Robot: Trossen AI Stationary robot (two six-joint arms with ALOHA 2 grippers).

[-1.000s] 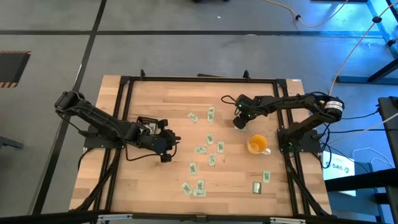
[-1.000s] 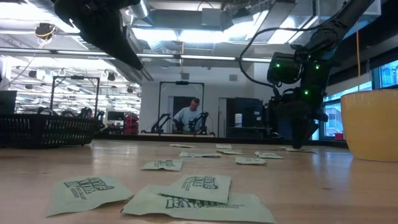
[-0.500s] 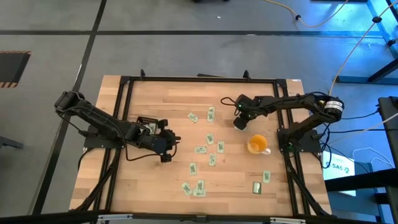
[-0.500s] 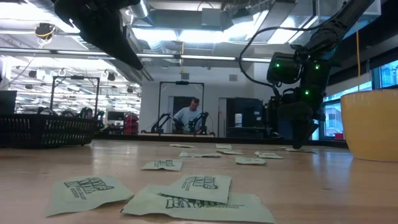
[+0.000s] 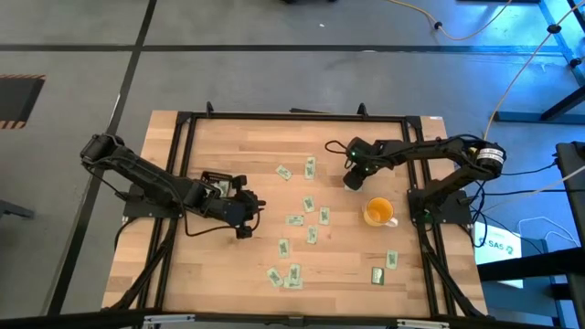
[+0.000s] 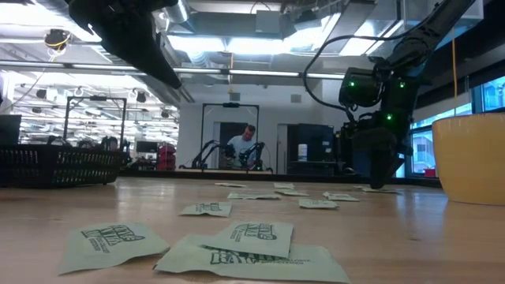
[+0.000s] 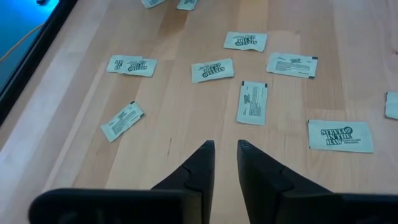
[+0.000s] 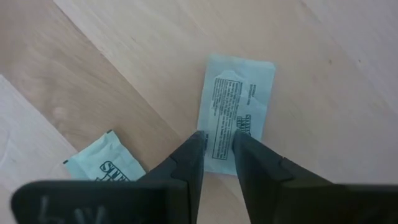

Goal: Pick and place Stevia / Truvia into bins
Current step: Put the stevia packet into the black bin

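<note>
Right hand (image 8: 216,144) angled down over a Stevia sachet (image 8: 237,112), fingers slightly apart astride its near edge.

My wooden table (image 5: 228,146) sits in a black metal frame (image 5: 187,128) on a grey concrete floor (image 5: 274,78), which dark lines cross at the upper left of the overhead view. A striped orange-and-black mat (image 5: 20,99) lies at the far left edge. A yellow cable (image 5: 521,68) trails across the floor at the upper right, beside blue-lit framework (image 5: 562,27). Looking level across my table, I see a wide hall with bright ceiling lights (image 6: 237,43) and exposed ducts overhead. A person (image 6: 241,146) sits in the middle distance, framed by a dark rectangular stand (image 6: 230,134). Windows (image 6: 481,99) glow blue at the right.
</note>
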